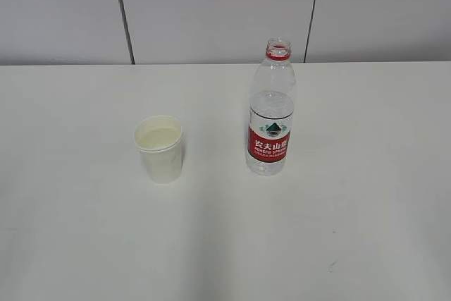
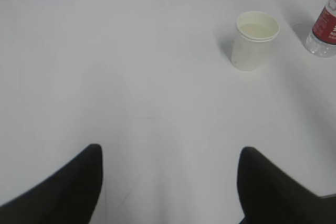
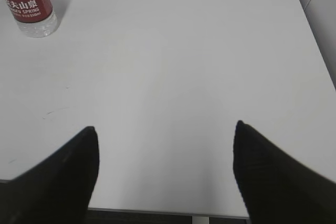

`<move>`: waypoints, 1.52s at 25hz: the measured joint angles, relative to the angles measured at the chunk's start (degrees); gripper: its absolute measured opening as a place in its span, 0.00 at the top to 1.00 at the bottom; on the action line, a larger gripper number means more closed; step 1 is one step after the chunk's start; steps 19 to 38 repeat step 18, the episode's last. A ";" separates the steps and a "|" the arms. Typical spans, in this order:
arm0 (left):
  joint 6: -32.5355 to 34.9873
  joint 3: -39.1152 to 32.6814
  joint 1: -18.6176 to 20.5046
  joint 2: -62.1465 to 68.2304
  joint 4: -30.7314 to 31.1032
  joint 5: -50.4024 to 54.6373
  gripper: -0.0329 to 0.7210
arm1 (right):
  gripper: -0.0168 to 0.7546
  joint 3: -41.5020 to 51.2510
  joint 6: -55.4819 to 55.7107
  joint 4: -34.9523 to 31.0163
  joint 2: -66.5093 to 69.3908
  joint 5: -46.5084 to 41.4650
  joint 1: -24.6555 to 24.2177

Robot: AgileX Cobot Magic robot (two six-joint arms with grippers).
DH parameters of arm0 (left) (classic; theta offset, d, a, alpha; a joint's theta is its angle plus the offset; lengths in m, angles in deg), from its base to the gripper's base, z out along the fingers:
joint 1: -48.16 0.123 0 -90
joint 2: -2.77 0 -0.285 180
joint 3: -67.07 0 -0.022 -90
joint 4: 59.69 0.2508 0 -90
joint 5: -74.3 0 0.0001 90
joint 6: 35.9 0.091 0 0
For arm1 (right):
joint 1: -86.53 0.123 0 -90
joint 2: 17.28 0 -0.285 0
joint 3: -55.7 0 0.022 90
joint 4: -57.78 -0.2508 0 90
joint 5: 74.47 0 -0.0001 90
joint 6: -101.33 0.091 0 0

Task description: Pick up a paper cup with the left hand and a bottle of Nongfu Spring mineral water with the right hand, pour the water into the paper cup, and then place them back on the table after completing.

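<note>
I see both grippers spread, holding nothing. Paper cup stands upright ahead-right of left hand, mid-table; bottle upright ahead-left of right hand. Cup possibly already holds water.

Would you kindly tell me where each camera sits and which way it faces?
Exterior: raised, slanting down across the table toward the wall; no robot parts.
Left wrist: above the table, facing the paper cup; left hand fingers open.
Right wrist: at the table's edge; right hand fingers open.
All share the bottle.
</note>
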 joint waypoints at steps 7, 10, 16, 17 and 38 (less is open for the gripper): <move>0.00 0.00 0.00 0.00 0.00 0.00 0.31 | 0.22 0.00 0.00 0.00 0.00 0.00 0.00; 0.00 0.00 0.00 0.00 0.00 0.00 0.31 | 0.22 0.00 0.00 0.00 0.00 0.00 0.00; 0.00 0.00 0.00 0.00 0.00 0.00 0.31 | 0.22 0.00 0.00 0.00 0.00 0.00 0.00; 0.00 0.00 0.00 0.00 0.00 0.00 0.31 | 0.22 0.00 0.00 0.00 0.00 0.00 0.00; 0.00 0.00 0.00 0.00 0.00 0.00 0.31 | 0.22 0.00 0.00 0.00 0.00 0.00 0.00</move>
